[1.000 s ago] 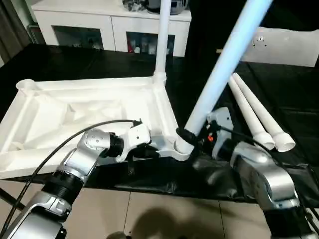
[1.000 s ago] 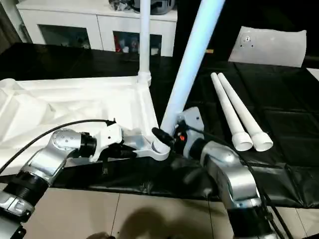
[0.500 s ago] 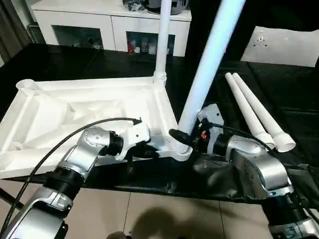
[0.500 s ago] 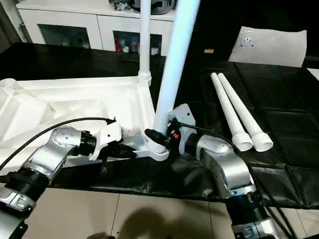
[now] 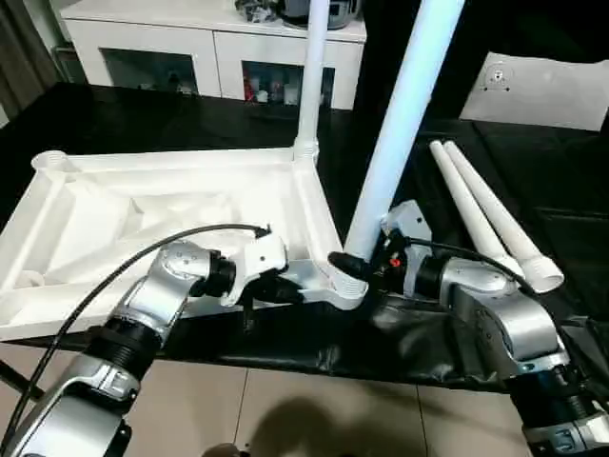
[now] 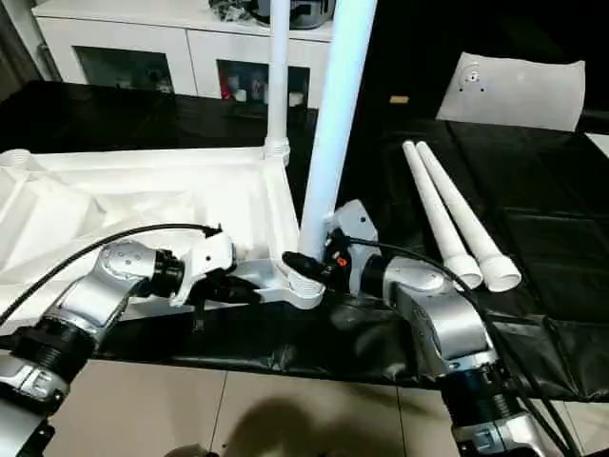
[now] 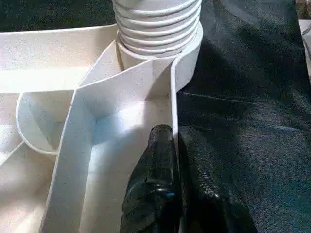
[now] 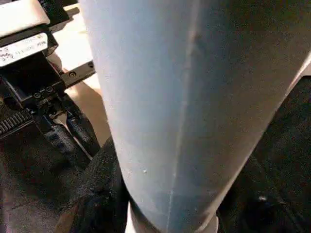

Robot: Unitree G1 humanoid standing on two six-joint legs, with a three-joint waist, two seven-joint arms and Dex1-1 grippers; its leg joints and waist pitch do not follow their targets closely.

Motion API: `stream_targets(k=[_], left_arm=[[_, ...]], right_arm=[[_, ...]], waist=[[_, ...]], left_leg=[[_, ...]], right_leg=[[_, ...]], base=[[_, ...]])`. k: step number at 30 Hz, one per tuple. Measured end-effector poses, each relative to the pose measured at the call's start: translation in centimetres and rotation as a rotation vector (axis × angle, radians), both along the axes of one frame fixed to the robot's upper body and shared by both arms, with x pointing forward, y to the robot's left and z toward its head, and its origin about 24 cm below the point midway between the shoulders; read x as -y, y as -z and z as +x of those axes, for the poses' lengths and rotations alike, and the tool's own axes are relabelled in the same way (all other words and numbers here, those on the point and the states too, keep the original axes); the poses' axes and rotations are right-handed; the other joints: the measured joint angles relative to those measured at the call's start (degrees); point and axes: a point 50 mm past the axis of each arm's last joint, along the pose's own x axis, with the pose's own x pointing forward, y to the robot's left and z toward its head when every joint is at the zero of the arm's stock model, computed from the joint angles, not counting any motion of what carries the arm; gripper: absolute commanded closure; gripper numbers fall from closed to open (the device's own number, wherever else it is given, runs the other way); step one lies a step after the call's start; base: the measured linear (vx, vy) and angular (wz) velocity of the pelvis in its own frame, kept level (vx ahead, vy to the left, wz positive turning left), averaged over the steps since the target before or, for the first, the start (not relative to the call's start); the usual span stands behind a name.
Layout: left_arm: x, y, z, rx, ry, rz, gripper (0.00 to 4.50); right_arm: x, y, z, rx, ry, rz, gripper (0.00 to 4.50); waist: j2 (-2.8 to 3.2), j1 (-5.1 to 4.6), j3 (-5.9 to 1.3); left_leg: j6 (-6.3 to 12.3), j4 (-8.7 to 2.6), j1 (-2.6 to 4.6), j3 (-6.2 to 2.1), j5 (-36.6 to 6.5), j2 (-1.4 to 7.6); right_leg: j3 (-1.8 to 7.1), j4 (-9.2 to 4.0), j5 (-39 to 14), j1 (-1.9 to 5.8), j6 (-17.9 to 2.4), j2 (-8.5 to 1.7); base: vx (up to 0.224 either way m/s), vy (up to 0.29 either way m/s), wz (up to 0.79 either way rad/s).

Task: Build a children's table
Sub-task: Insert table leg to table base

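The white tabletop [image 5: 133, 214] lies underside up on the black cloth. One leg [image 5: 309, 86] stands upright in its far right corner socket. A second leg [image 5: 400, 124] stands almost upright, leaning a little to the right, with its ribbed end [image 7: 155, 24] in the near right socket [image 5: 341, 286]. My right gripper [image 5: 358, 267] is shut on this leg just above the socket. My left gripper [image 7: 174, 133] is shut on the tabletop's near rim [image 7: 172, 97], a short way left of that socket. Two loose legs [image 5: 485, 224] lie side by side to the right.
White glass-door cabinets [image 5: 209, 52] stand behind the table. A flat white sheet [image 5: 542, 90] lies at the back right. The black cloth hangs over the front edge [image 5: 314, 347], with tiled floor below. A black cable [image 5: 143, 262] loops over my left forearm.
The held leg has swung from a strong rightward tilt to nearly upright in the near right socket. My right gripper turned with it. The left gripper has kept its hold.
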Motion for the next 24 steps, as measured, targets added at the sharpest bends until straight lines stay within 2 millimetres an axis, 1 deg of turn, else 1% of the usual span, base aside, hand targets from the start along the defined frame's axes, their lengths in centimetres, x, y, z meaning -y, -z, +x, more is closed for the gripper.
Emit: stream_targets(k=[5,11,15,24], left_arm=[[-0.2,0.0,0.1,-0.01,-0.009,0.001,4.5],[-0.3,0.0,0.1,-0.018,-0.015,0.002,4.5],[-0.3,0.0,0.1,-0.023,-0.016,-0.001,4.5],[0.1,0.3,-0.1,-0.044,-0.012,-0.017,4.5]], right_arm=[[-0.4,0.4,0.7,-0.039,0.025,0.064,2.59],[0.0,1.0,1.3,-0.111,0.077,0.19,2.6],[0.4,1.7,1.1,-0.141,0.105,0.239,2.6],[1.5,3.1,-0.7,-0.102,0.176,0.334,2.6]], waist=[[-0.11,-0.22,-0.07],[-0.11,-0.28,-0.13],[0.07,-0.15,-0.21],[0.98,0.2,-0.6]], left_leg=[[0.0,0.0,0.04,-0.01,0.0,0.0],[0.0,0.0,0.05,-0.02,0.0,0.0],[-0.01,-0.01,0.01,-0.02,0.0,0.01],[0.01,-0.28,-0.01,-0.03,-0.03,0.01]], right_leg=[[-0.01,0.0,0.01,0.01,-0.01,0.0],[-0.01,0.0,0.01,0.02,-0.02,0.0],[-0.03,0.0,0.01,0.01,-0.02,0.01],[-0.14,-0.41,-0.01,0.14,-0.06,0.02]], base=[[0.0,0.0,0.0],[0.0,0.0,0.0],[0.0,0.0,0.0],[0.0,0.0,0.0]])
